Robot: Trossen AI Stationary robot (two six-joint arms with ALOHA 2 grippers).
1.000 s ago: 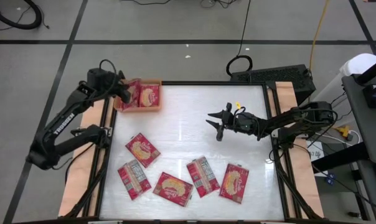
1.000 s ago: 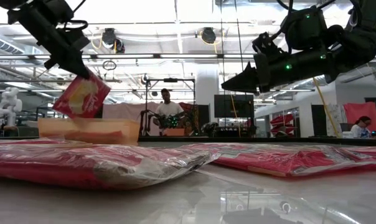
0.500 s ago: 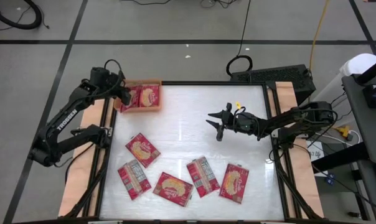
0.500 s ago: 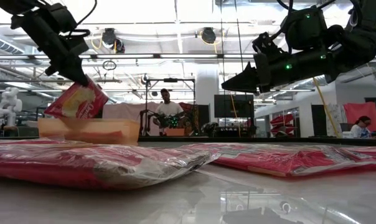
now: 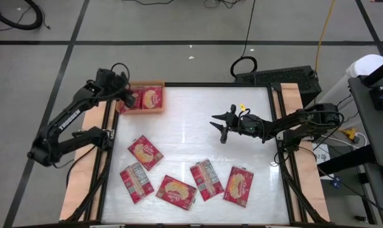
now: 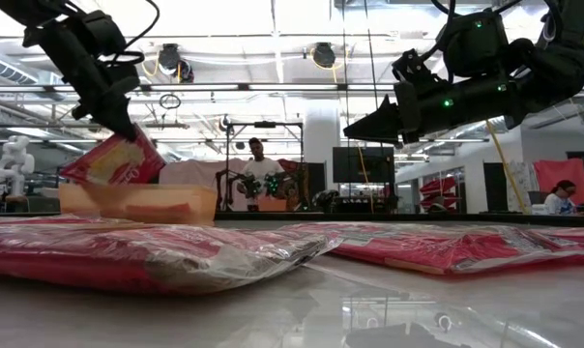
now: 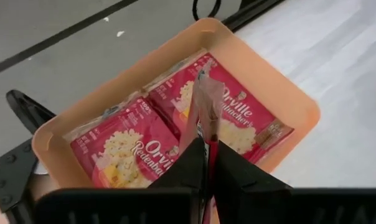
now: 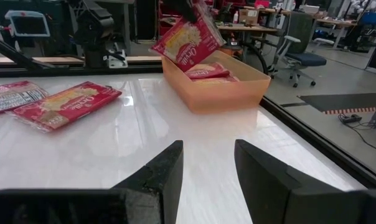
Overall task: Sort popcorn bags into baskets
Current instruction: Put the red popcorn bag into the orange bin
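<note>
Looking past the left fingers (image 7: pixel 208 163) pinching a popcorn bag (image 7: pixel 206 106) reveals two packets (image 7: pixel 129 146) in the basket (image 7: pixel 300 106); right fingers (image 8: pixel 206 168) parted.

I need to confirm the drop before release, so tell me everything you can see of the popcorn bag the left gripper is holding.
The held popcorn bag is a flat red packet with a yellow-white popcorn picture and glossy wrap. The left gripper is shut on its upper edge. It hangs tilted, lower edge down, above the orange basket at the table's far left corner, over two bags already lying flat inside. Whether it touches them cannot be told.
</note>
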